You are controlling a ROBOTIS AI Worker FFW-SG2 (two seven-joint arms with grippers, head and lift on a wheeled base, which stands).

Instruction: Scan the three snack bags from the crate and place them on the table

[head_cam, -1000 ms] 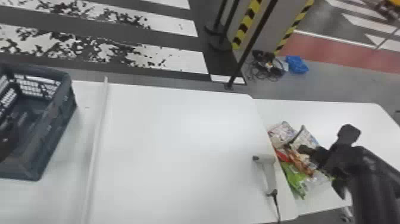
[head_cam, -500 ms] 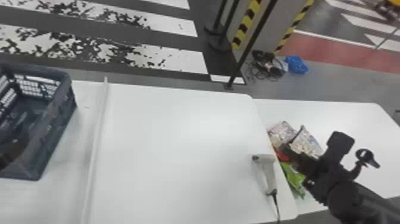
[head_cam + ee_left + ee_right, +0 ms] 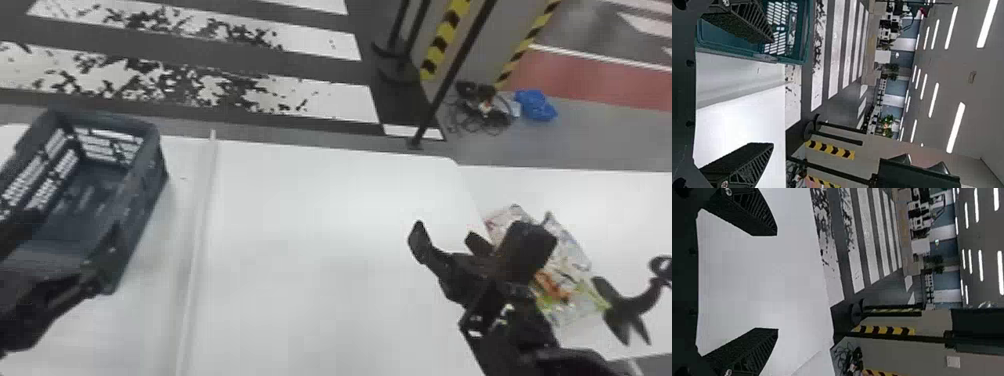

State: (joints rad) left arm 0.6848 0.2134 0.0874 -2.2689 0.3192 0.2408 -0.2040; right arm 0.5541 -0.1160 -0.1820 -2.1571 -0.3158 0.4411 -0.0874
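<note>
The dark crate [image 3: 145, 195] stands at the left of the white table in the head view. My left gripper [image 3: 60, 245] is over its near part. In the left wrist view my left gripper [image 3: 772, 93] has its fingers wide apart, nothing between them, with the teal-looking crate [image 3: 807, 31] beyond one finger. The snack bags [image 3: 555, 287] overlap on the side table at the right, partly hidden behind my right arm. My right gripper [image 3: 447, 240] is left of them, above the main table's right part. In the right wrist view the right gripper [image 3: 777, 282] is open around nothing.
A raised strip [image 3: 200, 225] divides the white table [image 3: 310, 240] just right of the crate. The side table [image 3: 620, 215] adjoins at the right. Beyond the tables are a black post [image 3: 450, 75] and, on the floor, cables with a blue bag [image 3: 535, 105].
My right arm has swung left from over the snack bags and now covers the spot where the white scanner lay. My left arm has come in at the lower left, over the crate.
</note>
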